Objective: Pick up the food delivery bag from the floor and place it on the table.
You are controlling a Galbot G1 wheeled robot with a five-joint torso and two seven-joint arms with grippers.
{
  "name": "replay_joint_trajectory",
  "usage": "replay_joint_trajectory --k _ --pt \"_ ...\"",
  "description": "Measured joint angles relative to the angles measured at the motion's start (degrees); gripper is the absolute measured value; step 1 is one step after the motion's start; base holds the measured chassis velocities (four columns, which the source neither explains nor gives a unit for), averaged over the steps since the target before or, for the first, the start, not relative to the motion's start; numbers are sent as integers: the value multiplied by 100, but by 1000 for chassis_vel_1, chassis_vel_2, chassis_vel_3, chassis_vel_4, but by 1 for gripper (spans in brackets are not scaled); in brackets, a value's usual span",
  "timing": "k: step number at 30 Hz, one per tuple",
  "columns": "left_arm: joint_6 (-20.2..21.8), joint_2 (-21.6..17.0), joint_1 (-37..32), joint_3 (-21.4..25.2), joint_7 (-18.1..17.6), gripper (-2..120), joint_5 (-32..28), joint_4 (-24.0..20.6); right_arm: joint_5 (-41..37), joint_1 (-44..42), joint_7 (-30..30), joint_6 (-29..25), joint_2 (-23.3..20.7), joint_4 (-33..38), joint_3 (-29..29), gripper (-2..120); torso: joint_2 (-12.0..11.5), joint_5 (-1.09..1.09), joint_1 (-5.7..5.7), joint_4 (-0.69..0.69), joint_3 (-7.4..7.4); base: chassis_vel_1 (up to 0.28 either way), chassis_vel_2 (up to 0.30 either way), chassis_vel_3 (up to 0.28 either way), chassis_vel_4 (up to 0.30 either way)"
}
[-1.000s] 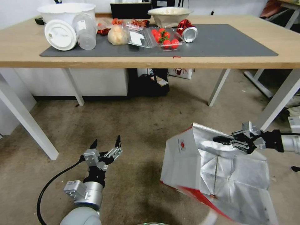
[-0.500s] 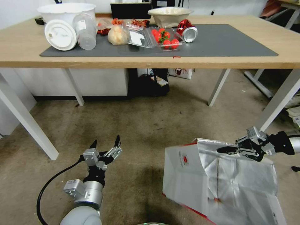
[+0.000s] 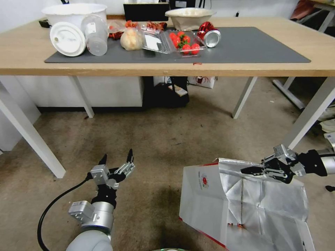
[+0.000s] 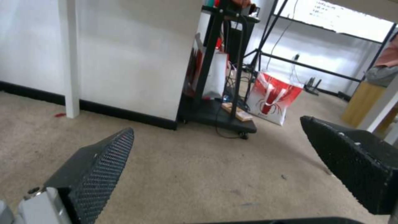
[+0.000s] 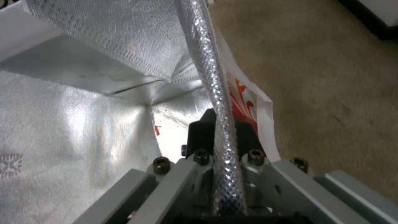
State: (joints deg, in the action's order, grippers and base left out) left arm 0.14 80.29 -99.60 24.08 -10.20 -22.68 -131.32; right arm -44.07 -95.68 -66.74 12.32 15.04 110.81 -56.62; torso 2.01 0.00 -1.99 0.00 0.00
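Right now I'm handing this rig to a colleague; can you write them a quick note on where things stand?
Right gripper: shut on the top edge of the food delivery bag, pinching its foil rim.
Left gripper: open, idle, low over the floor beside the bag.
Done: bag gripped.
Left: the bag sits low by the floor, in front of the table. Raise it and set it on the tabletop; the right part of the grey mat looks free.

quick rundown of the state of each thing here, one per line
food delivery bag: open, tilted, rim pinched by the right hand
right hand: shut on the bag's foil rim
left hand: open, empty, above the floor
clear tomato box: lid open, on the table
can: lying on its side
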Motion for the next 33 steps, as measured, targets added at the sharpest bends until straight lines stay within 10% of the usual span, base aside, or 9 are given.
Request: replay_joint_trajectory --k 33 --pt "77 4 -35 -21 91 100 130 -37 20 -37 -17 26 84 150 -2 0 758 0 -81 0 673 0 0 0 0"
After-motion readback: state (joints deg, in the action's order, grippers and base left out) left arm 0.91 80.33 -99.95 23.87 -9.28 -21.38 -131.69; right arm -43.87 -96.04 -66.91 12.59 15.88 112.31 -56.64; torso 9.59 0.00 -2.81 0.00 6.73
